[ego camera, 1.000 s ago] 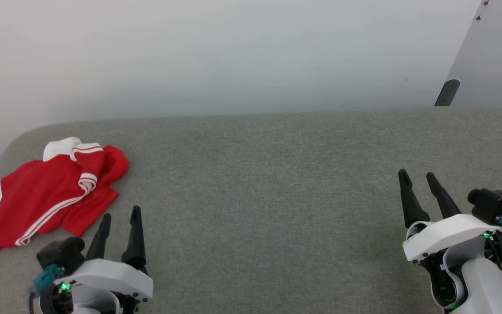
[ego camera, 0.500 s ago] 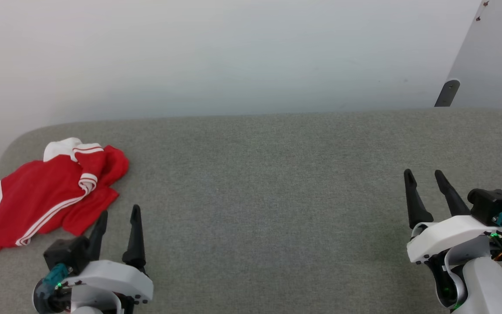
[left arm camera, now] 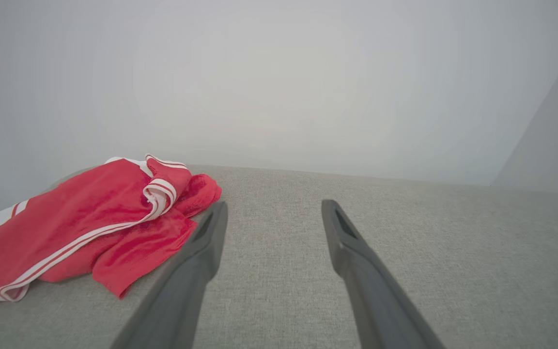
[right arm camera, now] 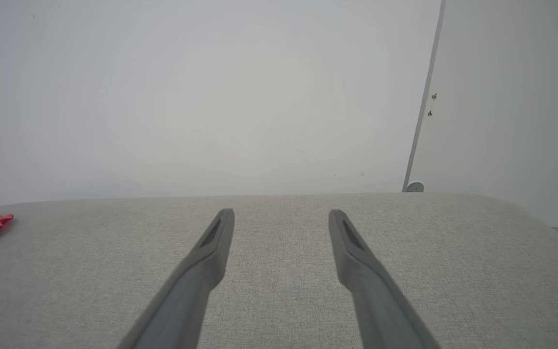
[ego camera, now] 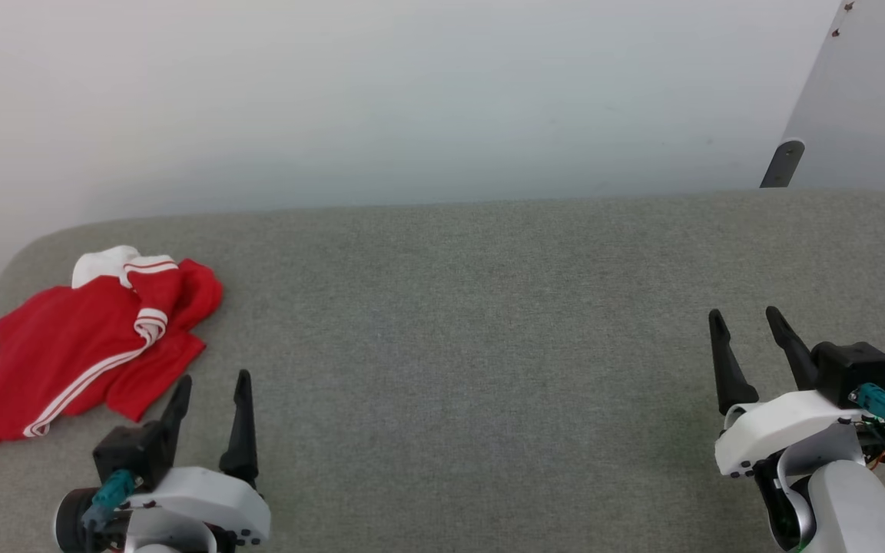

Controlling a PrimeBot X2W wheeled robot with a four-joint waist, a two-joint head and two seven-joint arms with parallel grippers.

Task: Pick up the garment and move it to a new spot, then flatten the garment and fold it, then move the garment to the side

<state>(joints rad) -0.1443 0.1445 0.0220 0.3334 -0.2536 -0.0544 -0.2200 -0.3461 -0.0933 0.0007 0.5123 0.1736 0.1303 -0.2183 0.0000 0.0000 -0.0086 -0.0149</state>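
Garment [ego camera: 66, 349] lies crumpled at the far left of the grey fabric surface [ego camera: 473, 322]. Left gripper [ego camera: 213, 379] is just beside it; right gripper [ego camera: 744, 314] is well apart. Both have their jaws apart, holding nothing.

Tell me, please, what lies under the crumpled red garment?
The garment rests on the grey fabric surface. Anything beneath its folds is covered and cannot be seen.

White shells [ego camera: 204, 503] carry black cameras [ego camera: 851, 369], teal plugs [ego camera: 876, 401], dark fingers [ego camera: 241, 430].
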